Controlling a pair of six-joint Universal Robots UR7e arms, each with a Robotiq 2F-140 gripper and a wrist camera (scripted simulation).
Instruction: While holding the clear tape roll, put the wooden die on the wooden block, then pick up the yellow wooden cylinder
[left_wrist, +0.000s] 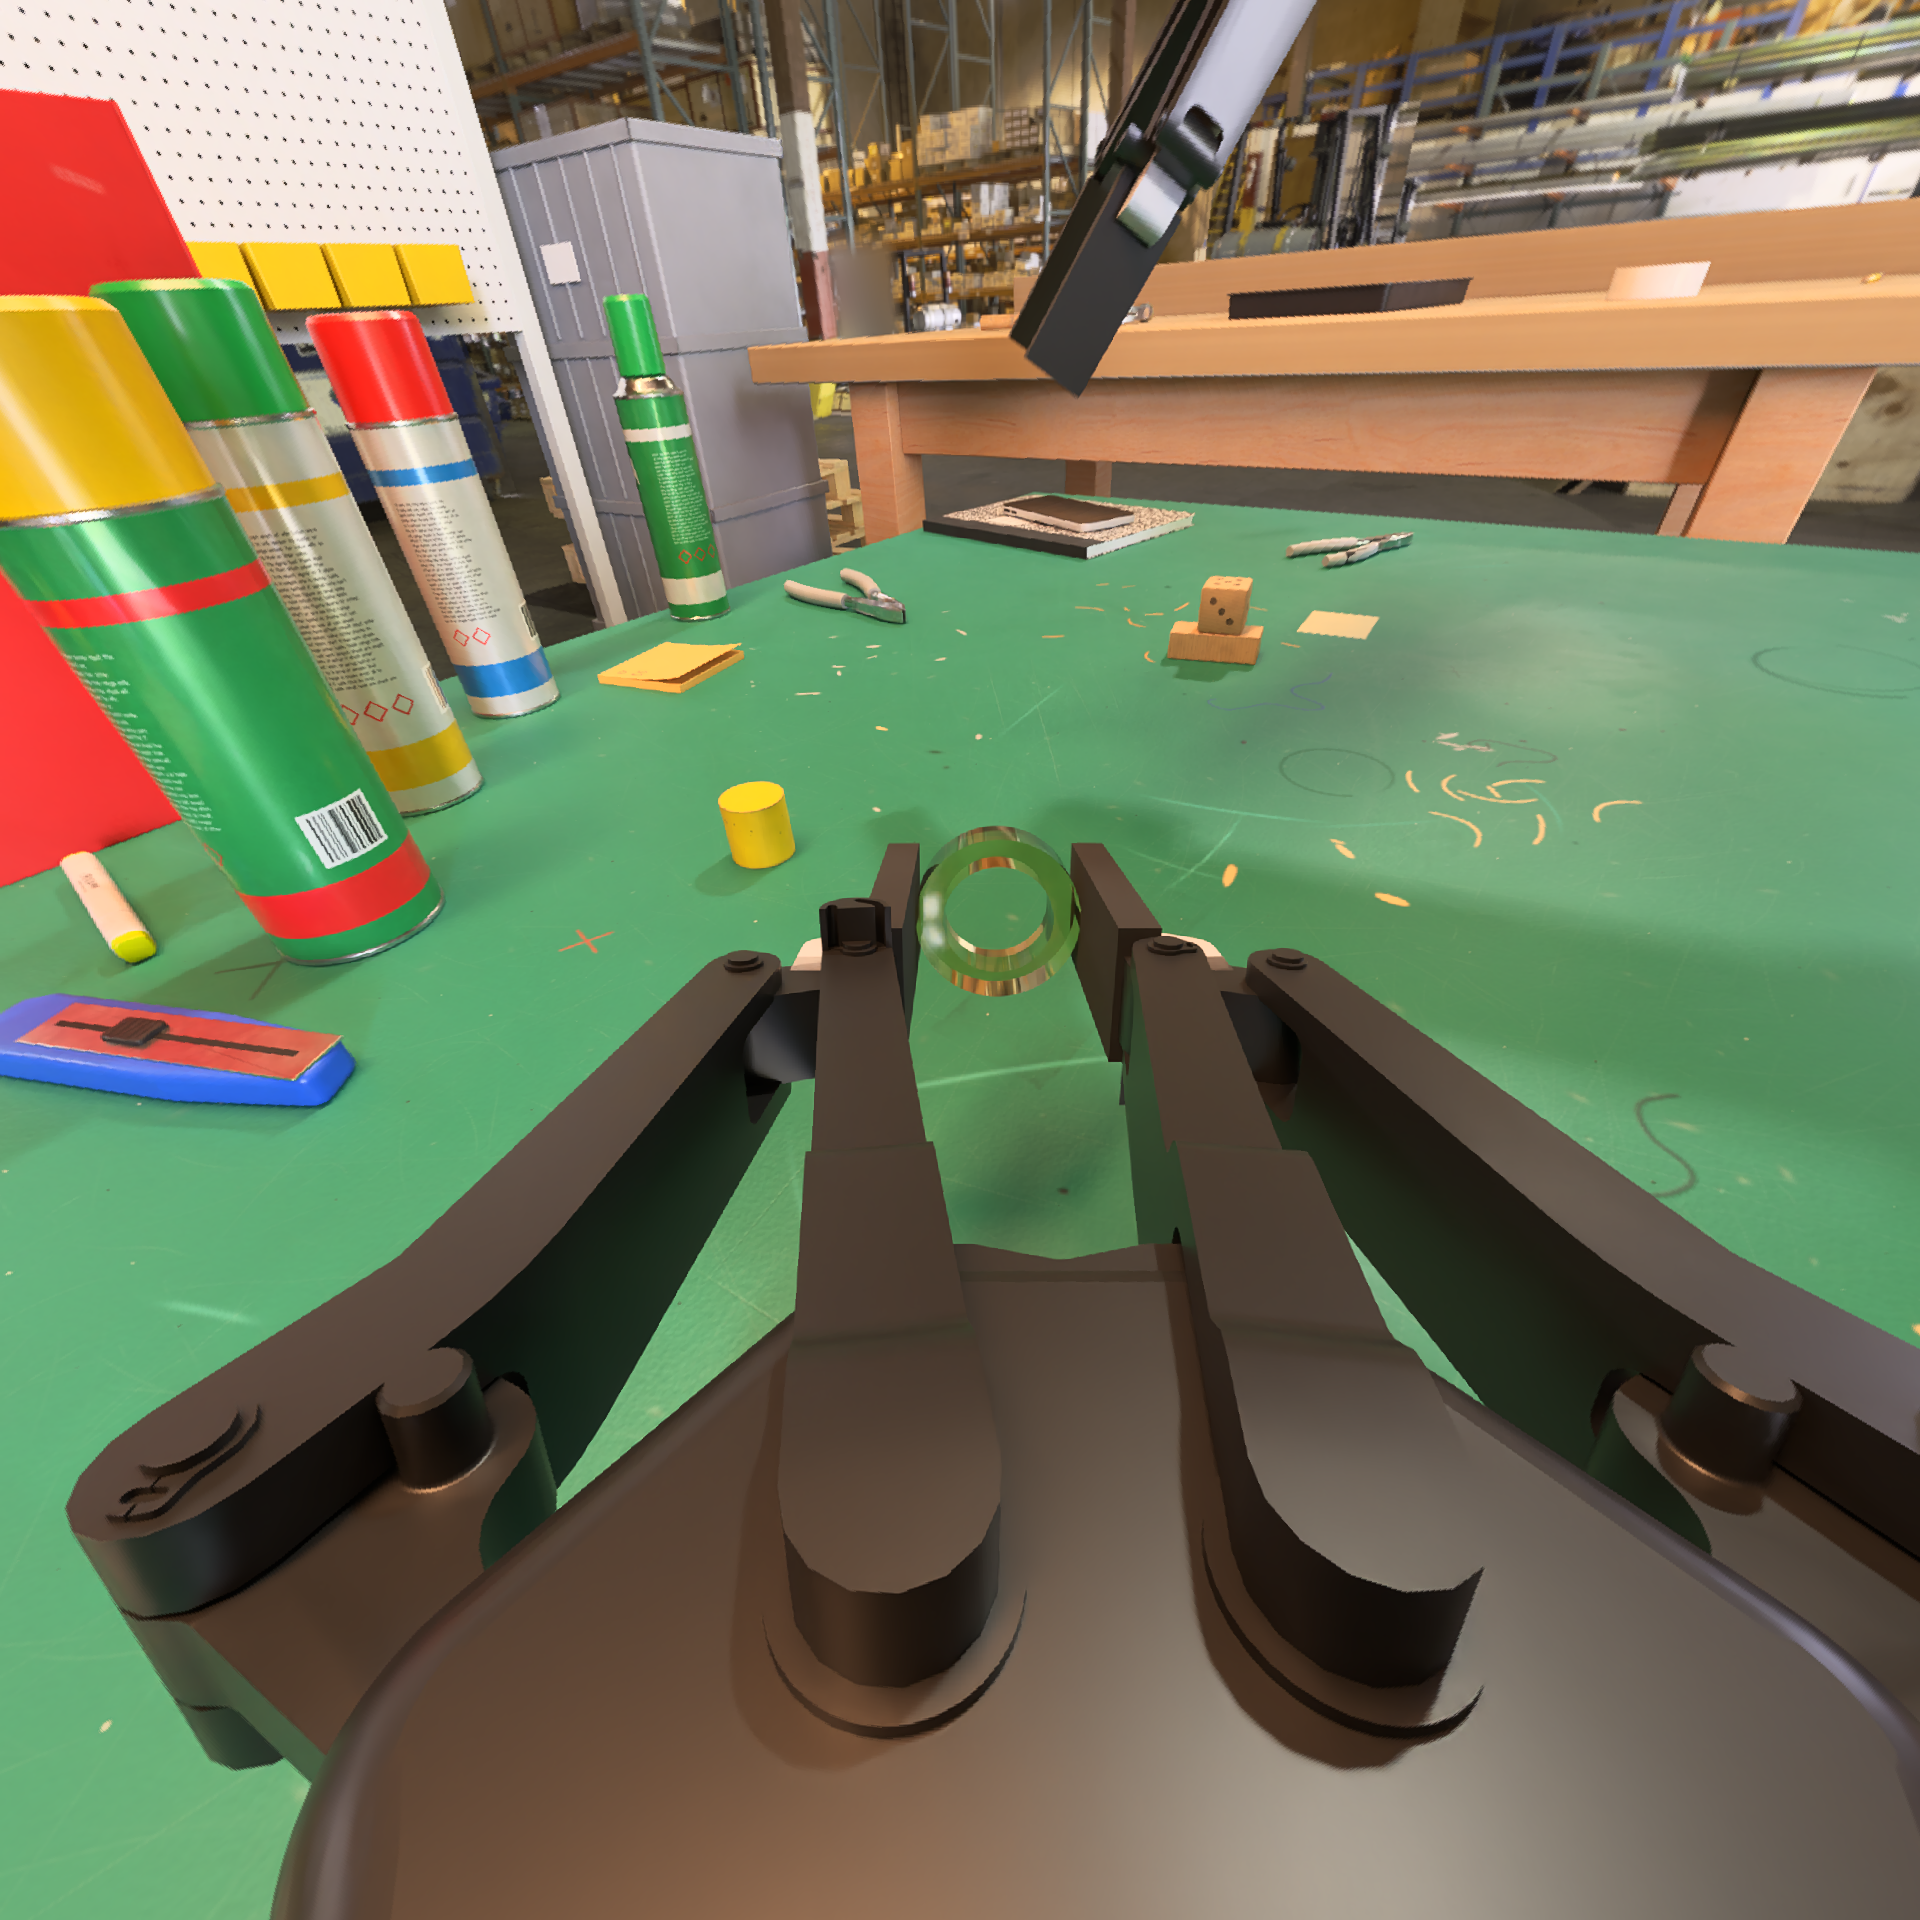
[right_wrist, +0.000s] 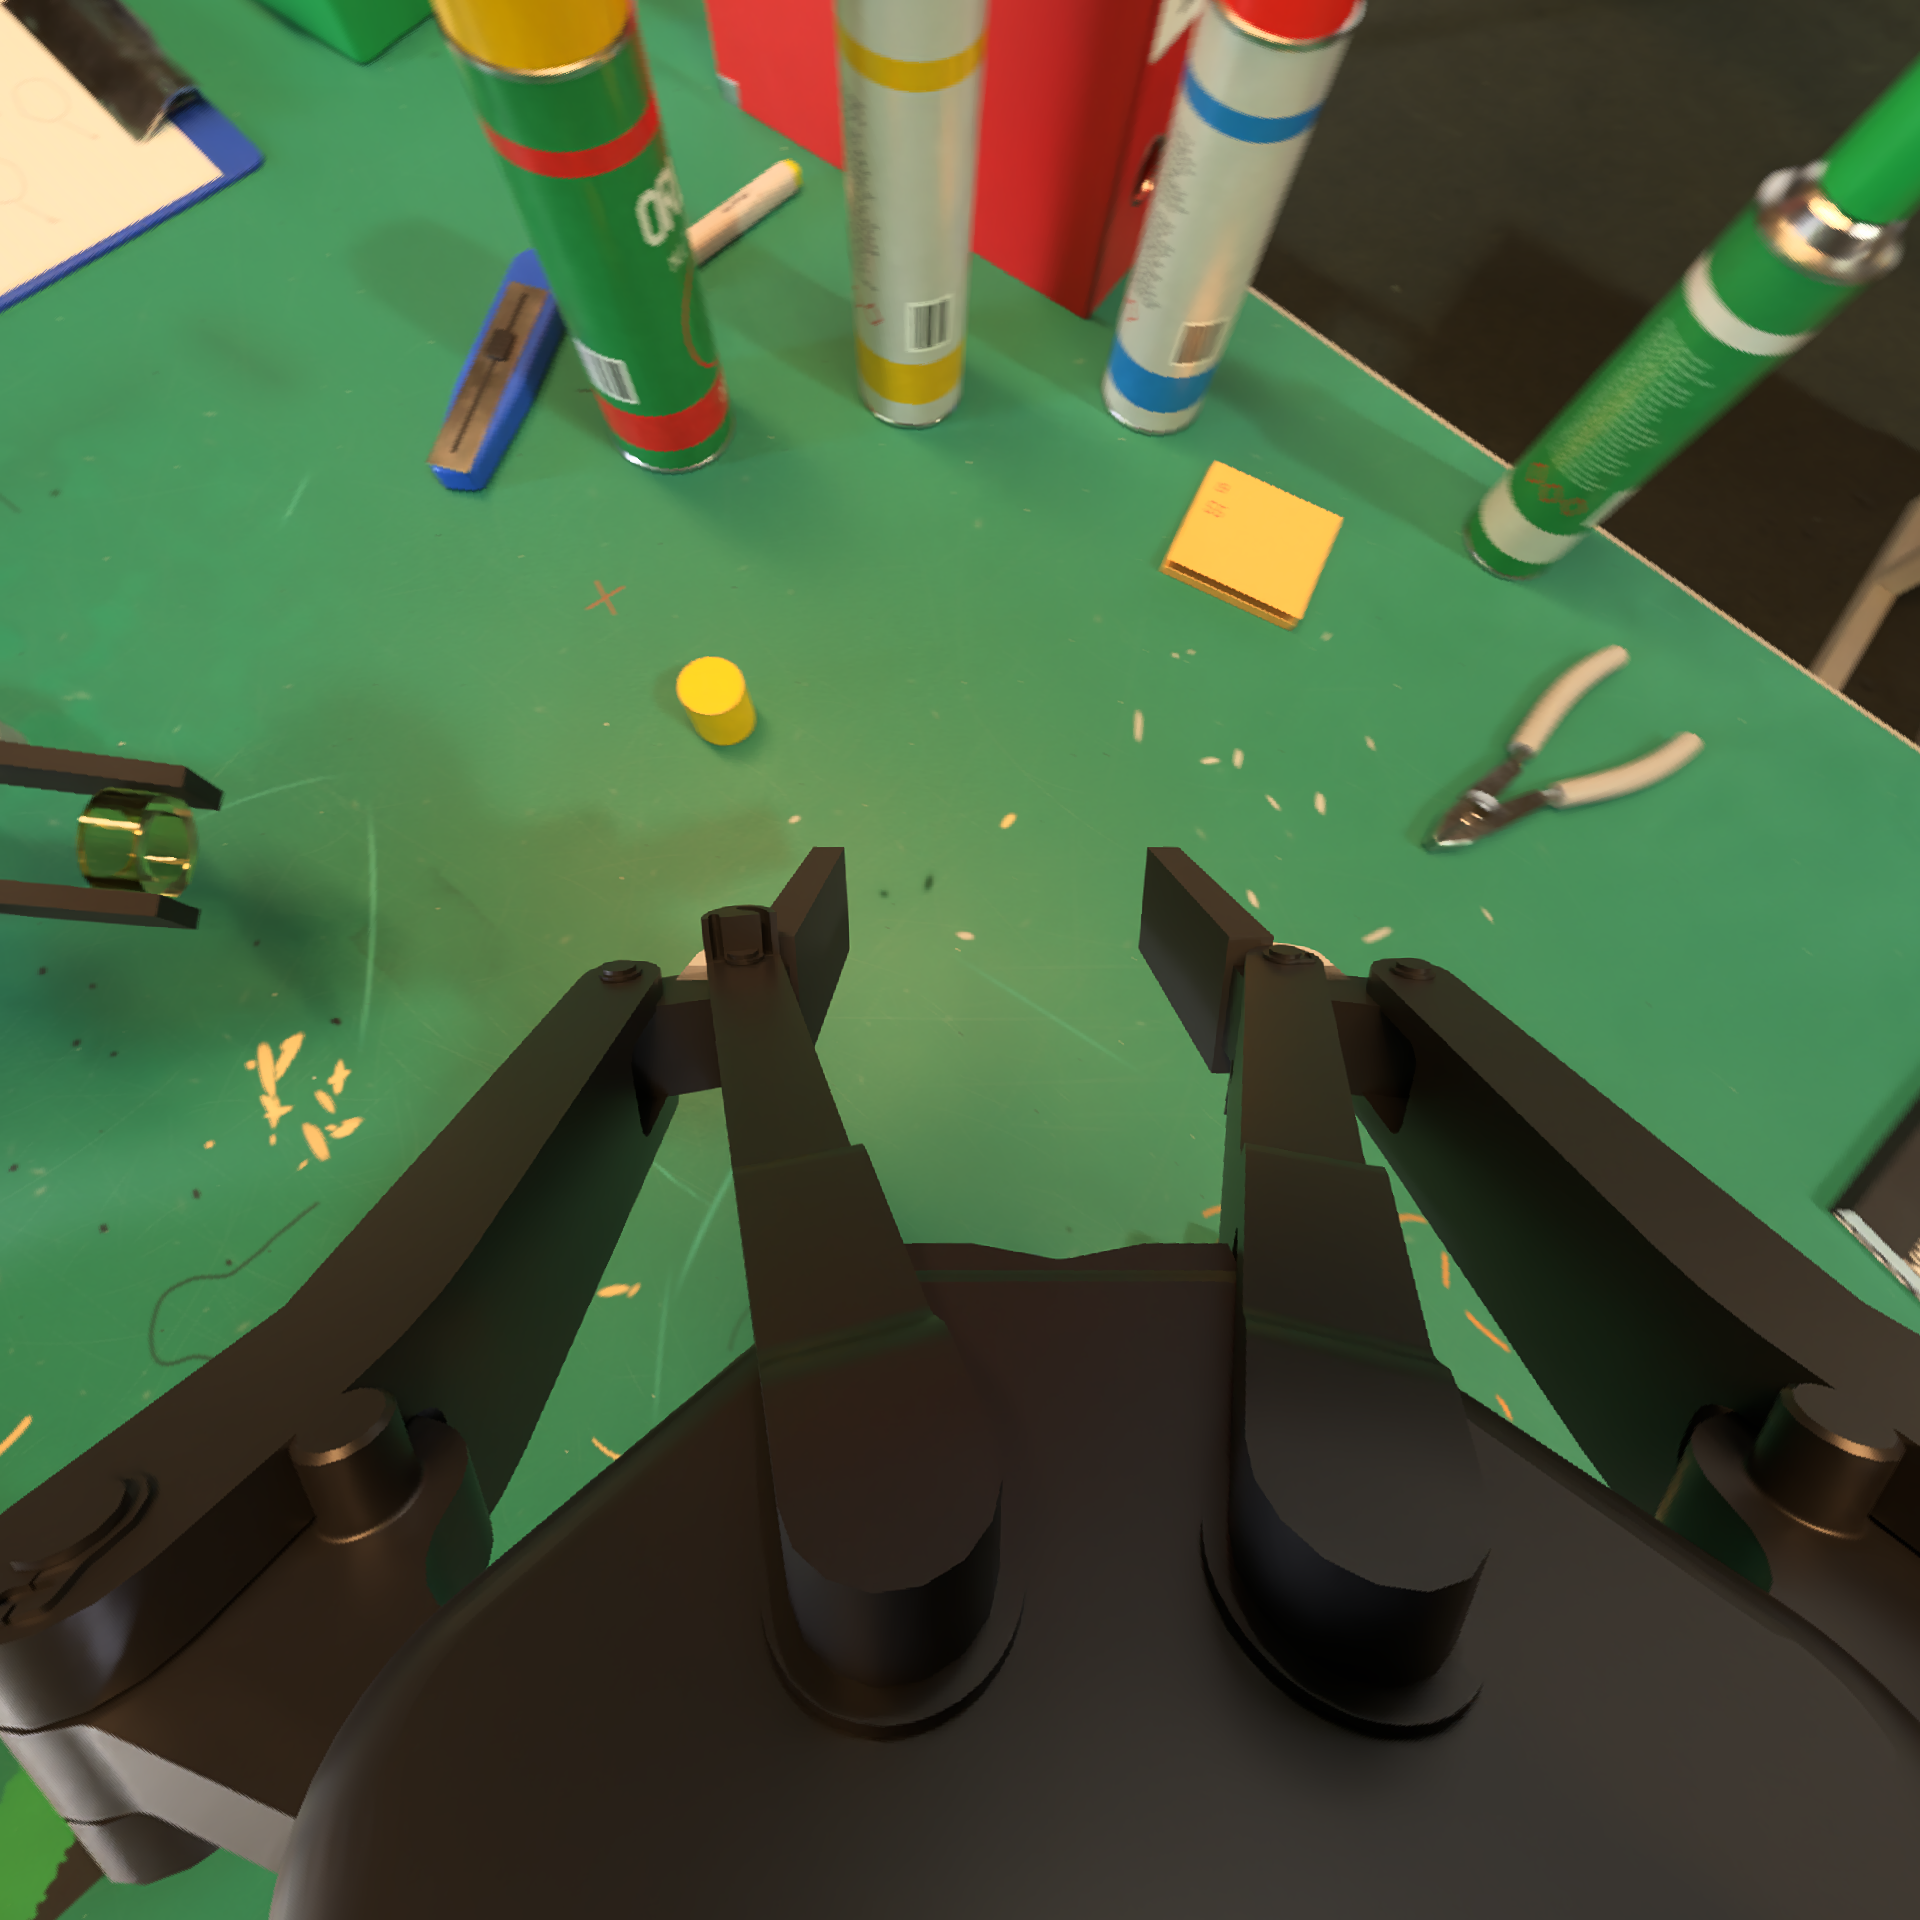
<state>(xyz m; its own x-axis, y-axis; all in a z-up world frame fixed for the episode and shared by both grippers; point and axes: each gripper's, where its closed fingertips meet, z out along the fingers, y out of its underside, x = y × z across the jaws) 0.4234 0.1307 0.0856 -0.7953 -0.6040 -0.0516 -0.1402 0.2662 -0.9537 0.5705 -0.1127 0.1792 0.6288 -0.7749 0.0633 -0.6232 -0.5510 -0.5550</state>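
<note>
Clear tape roll (left_wrist: 995, 910) sits clamped between the left gripper (left_wrist: 997, 902) fingers, raised off the green table (left_wrist: 1558, 935). Farther back, the wooden die (left_wrist: 1224, 604) rests on the wooden block (left_wrist: 1212, 643). Yellow wooden cylinder (right_wrist: 715, 699) stands upright ahead of the right gripper (right_wrist: 995, 940), whose jaws gape wide and empty.

Left wrist view: low, near green mat (left_wrist: 1455, 935), facing across it.
Right wrist view: higher, angled down.
Shared: yellow wooden cylinder (left_wrist: 756, 826) (right_wrist: 715, 700).
</note>
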